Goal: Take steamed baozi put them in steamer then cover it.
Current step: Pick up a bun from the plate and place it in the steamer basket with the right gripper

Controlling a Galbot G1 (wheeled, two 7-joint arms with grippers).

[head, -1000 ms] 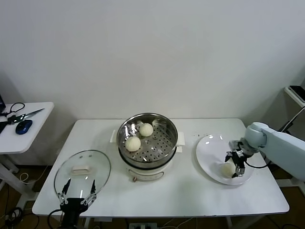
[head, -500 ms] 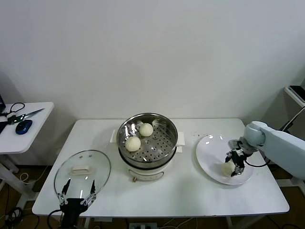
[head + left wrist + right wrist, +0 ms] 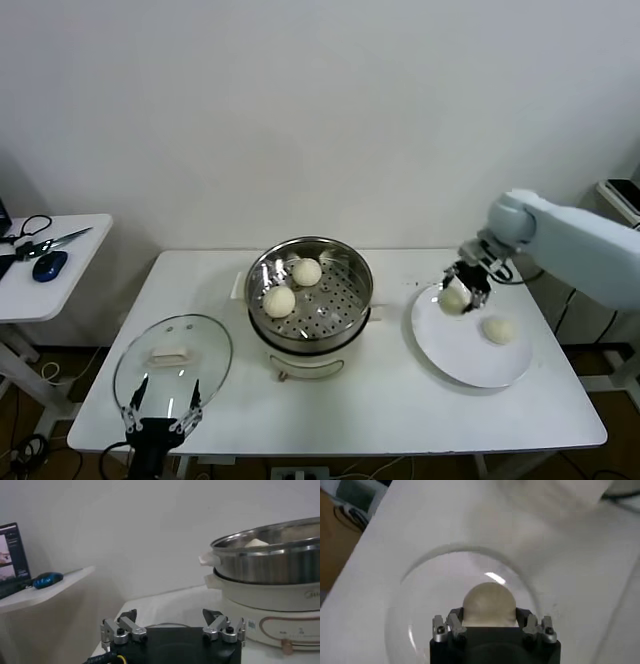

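Note:
My right gripper (image 3: pixel 457 293) is shut on a cream-white baozi (image 3: pixel 453 298) and holds it above the far left edge of the white plate (image 3: pixel 450 345). The right wrist view shows the same baozi (image 3: pixel 488 604) clamped between the fingers (image 3: pixel 456 621). A second baozi (image 3: pixel 498 329) lies on the plate. Two more baozi (image 3: pixel 280 300) (image 3: pixel 306 271) rest in the shiny steamer (image 3: pixel 350 300) at the table's middle. The glass cover (image 3: pixel 205 345) lies flat at the front left. My left gripper (image 3: pixel 161 401) stands open at the cover's near edge, apart from it; its fingers (image 3: pixel 125 627) are spread wide.
A small side table (image 3: pixel 85 255) on the left carries a blue mouse (image 3: pixel 49 265) and scissors (image 3: pixel 50 242). Another stand (image 3: pixel 615 192) shows at the far right. In the left wrist view the steamer's white base (image 3: pixel 280 620) is close by.
My right gripper shut on one baozi on the plate, lifted it and carried it back and left toward the steamer. A second baozi now shows on the plate. The left arm stayed still.

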